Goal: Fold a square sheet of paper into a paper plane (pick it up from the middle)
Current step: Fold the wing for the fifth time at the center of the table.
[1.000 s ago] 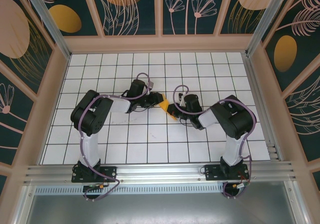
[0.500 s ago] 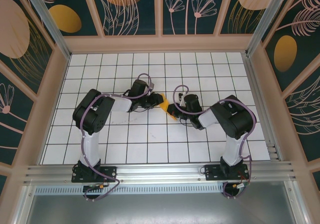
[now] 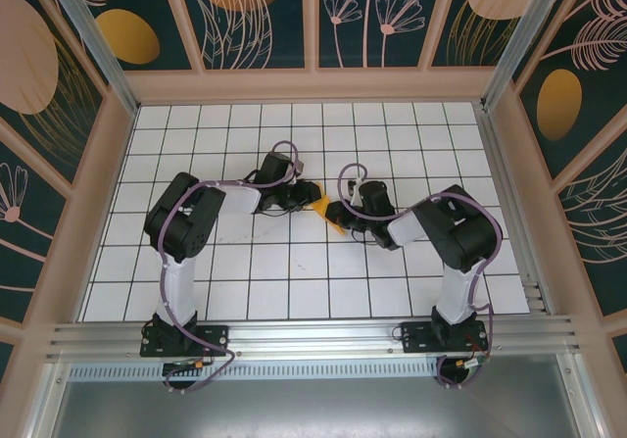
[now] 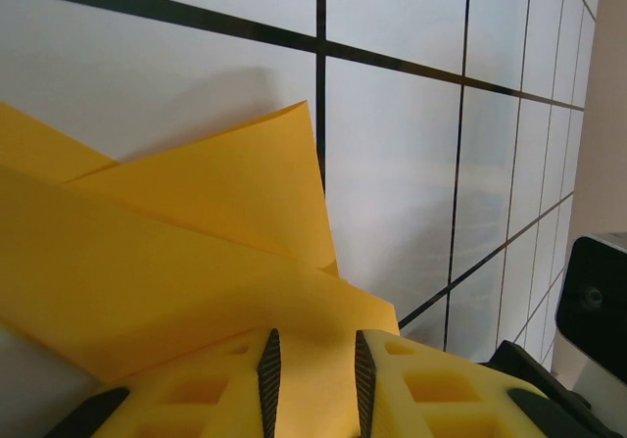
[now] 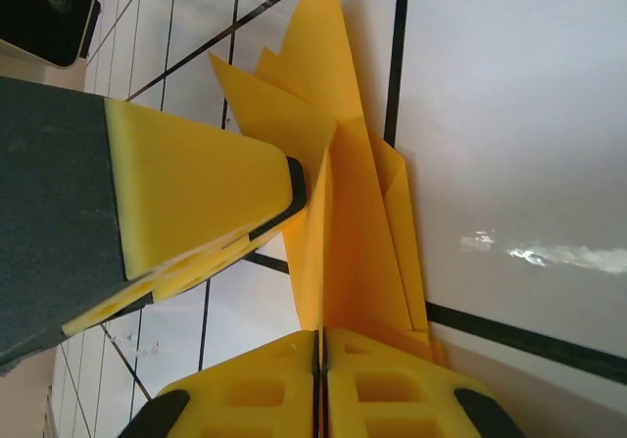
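Observation:
The square sheet of paper (image 3: 329, 215) is folded into a narrow, pointed orange-yellow shape with a centre crease and lies mid-table between both arms. My right gripper (image 3: 340, 210) comes in from the right. In the right wrist view its jaws (image 5: 320, 335) are shut on the upright centre fold of the paper (image 5: 362, 213). My left gripper (image 3: 312, 196) reaches in from the left. Its pads stand a little apart (image 4: 313, 345), with a flat layer of the paper (image 4: 196, 242) running into the gap. One left finger (image 5: 216, 183) touches the fold's left side.
The table (image 3: 294, 281) is white with a black grid. Wooden-framed patterned walls (image 3: 108, 164) close it in on three sides, and an aluminium rail (image 3: 313, 340) runs along the near edge. The right wrist's black housing (image 4: 593, 296) sits close on the right.
The left wrist has shifted slightly to the right, toward the paper. The paper and the right gripper have stayed nearly in place.

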Tool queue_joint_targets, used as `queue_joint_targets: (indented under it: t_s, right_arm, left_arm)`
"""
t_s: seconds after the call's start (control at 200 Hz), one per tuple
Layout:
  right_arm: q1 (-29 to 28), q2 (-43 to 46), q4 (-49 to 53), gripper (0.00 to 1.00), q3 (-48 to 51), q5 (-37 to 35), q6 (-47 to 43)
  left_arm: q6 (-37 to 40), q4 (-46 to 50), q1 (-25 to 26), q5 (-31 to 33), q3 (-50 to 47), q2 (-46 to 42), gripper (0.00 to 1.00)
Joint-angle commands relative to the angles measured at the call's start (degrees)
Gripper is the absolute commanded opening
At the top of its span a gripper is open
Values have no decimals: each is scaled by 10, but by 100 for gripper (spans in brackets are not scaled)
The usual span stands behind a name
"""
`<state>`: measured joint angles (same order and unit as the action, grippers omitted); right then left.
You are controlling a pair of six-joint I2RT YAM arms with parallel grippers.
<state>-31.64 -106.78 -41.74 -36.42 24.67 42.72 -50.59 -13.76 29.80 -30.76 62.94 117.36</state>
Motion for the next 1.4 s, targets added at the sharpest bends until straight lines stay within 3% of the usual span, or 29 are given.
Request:
queue_joint_targets:
  t_s: [0.0, 0.295, 0.62, 1.086, 1.396]
  right_arm:
    - [0, 14, 81, 14, -22, 29, -32]
    - [24, 56, 146, 23, -29, 61, -61]
    - [29, 66, 195, 23, -40, 73, -88]
    - [35, 44, 212, 8, -28, 67, -83]
    - [46, 25, 202, 4, -18, 98, -78]
  left_arm:
    - [20, 44, 2, 40, 6, 31, 30]
    - [21, 51, 1, 45, 3, 32, 30]
    - [24, 52, 2, 44, 3, 32, 30]
    - [25, 53, 2, 46, 3, 35, 30]
    - [25, 37, 1, 30, 10, 24, 30]
